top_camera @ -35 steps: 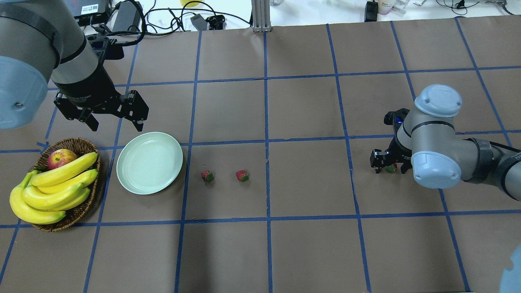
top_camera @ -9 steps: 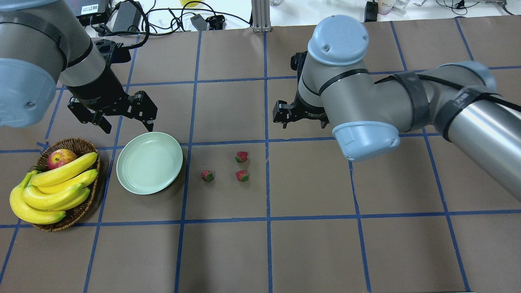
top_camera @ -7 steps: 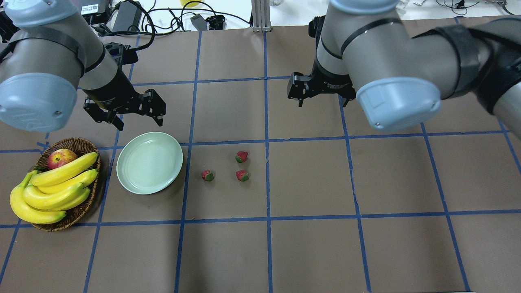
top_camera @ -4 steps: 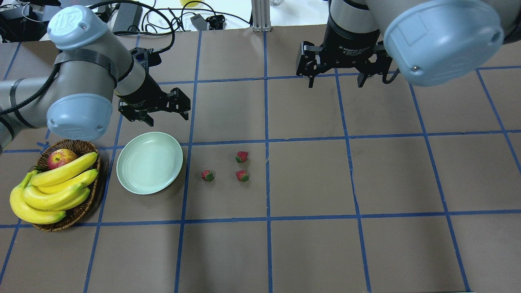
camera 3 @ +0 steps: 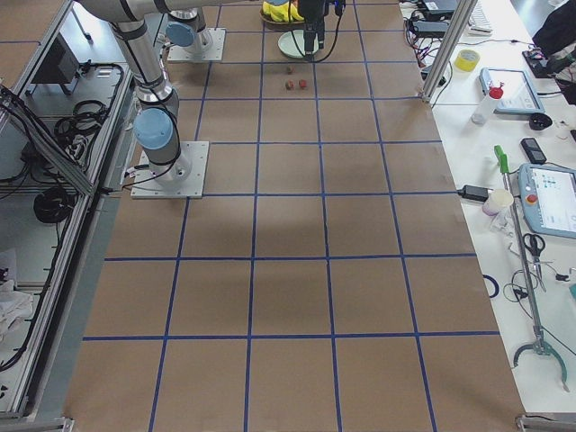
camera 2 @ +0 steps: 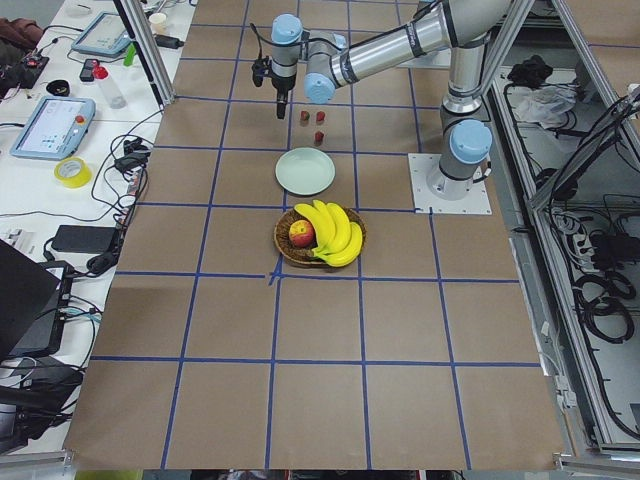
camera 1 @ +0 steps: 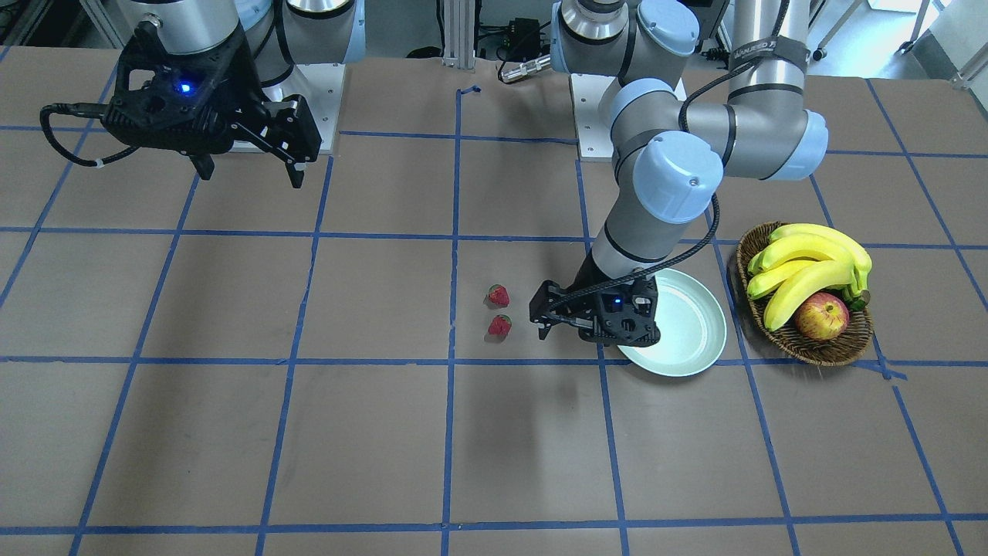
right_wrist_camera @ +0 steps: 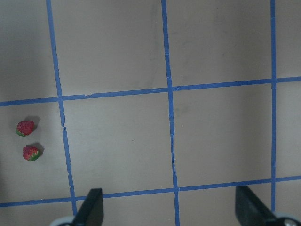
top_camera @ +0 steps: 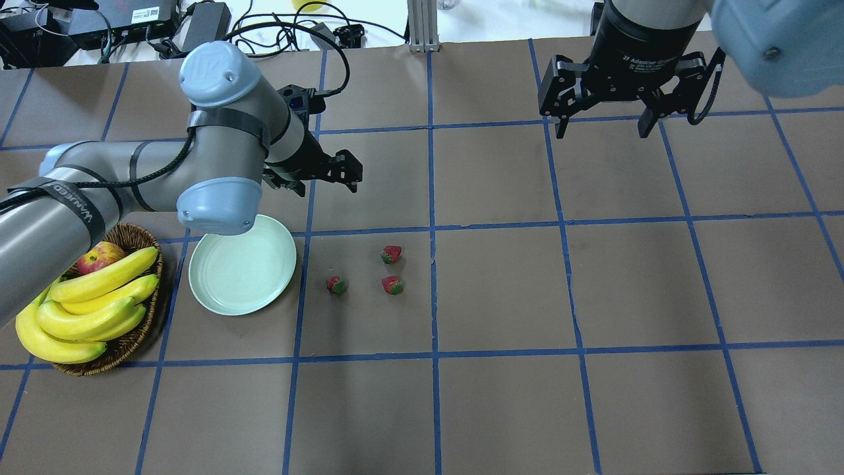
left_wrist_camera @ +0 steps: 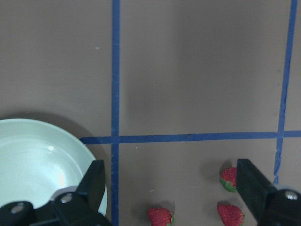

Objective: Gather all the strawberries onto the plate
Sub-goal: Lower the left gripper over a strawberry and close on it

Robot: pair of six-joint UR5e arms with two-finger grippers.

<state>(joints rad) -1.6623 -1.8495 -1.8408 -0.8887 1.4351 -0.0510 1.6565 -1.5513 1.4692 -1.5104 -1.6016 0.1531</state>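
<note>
Three small red strawberries lie close together on the brown table: one [top_camera: 337,285] nearest the plate, one [top_camera: 392,285] to its right, one [top_camera: 391,254] just behind that. The pale green plate [top_camera: 242,264] holds nothing. My left gripper [top_camera: 328,188] hangs open above the table, behind the plate's right edge and the strawberries. Its wrist view shows the plate's rim [left_wrist_camera: 70,146] at lower left and the strawberries [left_wrist_camera: 229,178] at the bottom, between the fingers [left_wrist_camera: 94,181]. My right gripper [top_camera: 602,130] is open and holds nothing, high over the far right of the table.
A brown wicker basket [top_camera: 135,237] with bananas [top_camera: 99,297] and an apple [top_camera: 97,255] stands left of the plate. Cables and boxes [top_camera: 204,26] lie beyond the table's far edge. Blue tape lines grid the table.
The right gripper carried a strawberry from the right side, set it down by the other two, then rose and withdrew to the far right. The left arm swung right, past the plate.
</note>
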